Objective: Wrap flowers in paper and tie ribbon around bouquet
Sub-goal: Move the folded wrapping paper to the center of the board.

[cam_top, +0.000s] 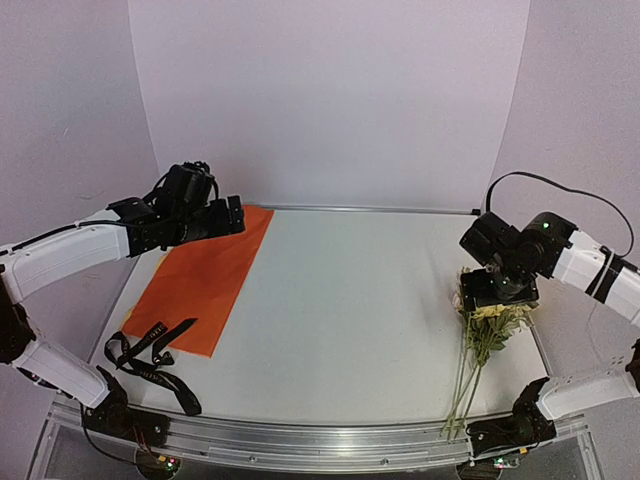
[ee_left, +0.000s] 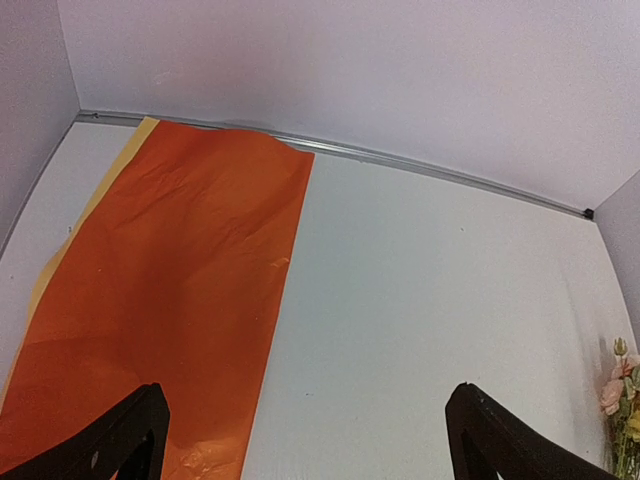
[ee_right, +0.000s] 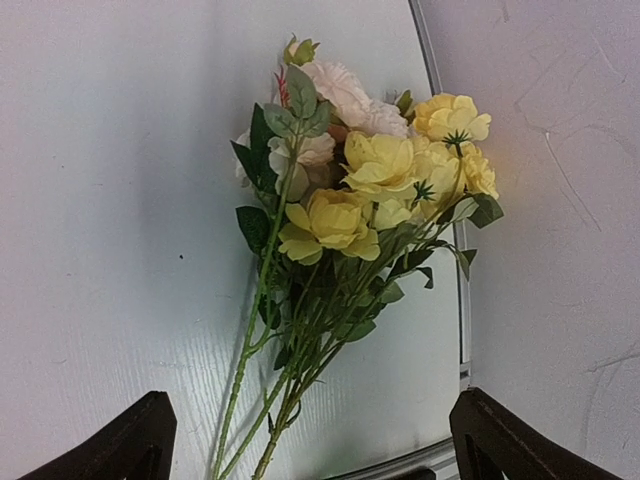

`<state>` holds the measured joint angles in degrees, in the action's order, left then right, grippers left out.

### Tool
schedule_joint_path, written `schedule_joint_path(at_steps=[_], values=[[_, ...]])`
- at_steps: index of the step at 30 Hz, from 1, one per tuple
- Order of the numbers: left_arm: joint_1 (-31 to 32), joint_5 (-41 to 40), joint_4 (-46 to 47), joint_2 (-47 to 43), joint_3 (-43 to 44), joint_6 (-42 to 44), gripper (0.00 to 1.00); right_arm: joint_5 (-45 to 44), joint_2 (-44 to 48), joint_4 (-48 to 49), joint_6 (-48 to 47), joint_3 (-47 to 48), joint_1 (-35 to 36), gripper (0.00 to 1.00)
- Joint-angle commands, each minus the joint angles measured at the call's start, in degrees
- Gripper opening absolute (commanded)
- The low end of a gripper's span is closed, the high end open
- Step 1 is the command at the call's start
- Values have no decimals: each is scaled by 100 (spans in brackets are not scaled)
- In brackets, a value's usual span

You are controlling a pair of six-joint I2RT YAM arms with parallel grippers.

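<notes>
Your flowers [cam_top: 488, 330] lie flat at the right edge of the tabletop [cam_top: 370, 300], soft yellow and cream blooms with one or two pinkish ones, ruffled petals, matte dark green leaves and thin pale green stems. The heads point toward the back wall and the stems run to the near edge. In the right wrist view the flowers [ee_right: 370, 200] fan out from a tight cluster of stems.

Your paper [cam_top: 205, 275] lies at the far left, a thin, long rectangle with its orange side up. It is faintly glossy and lightly creased, and a narrow yellow strip shows along its left edge. Its far end reaches the back rail.

The ribbon [cam_top: 150, 360] is a narrow black band in loose loops at the near left. One end reaches the paper's near edge.

The tabletop is white and matte with a fine grain, and a metal rail [cam_top: 300, 440] runs along the near side. Plain pale lilac walls [cam_top: 330, 100] close it in.

Your right jaws hang spread wide above the blooms, grasping nothing. Your left jaws are just as wide over the paper's far end, also holding nothing.
</notes>
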<state>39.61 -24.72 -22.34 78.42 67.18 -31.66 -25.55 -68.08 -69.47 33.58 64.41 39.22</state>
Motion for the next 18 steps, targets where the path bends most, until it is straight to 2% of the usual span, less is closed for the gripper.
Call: schedule_joint_path(at_steps=[1,3,7,18], values=[[-141,-191,-86,63,229,-16,100,373,-146,-103,-20,348,-20,98],[-382,83,115,45,80,-61,100,502,-204,-106,-43,389,-28,98],[-1293,1024,411,343,-72,-301,100,743,-320,-107,-68,438,-55,98],[-2599,2115,887,2565,406,-657,100,1359,-773,-65,7,511,-185,98]])
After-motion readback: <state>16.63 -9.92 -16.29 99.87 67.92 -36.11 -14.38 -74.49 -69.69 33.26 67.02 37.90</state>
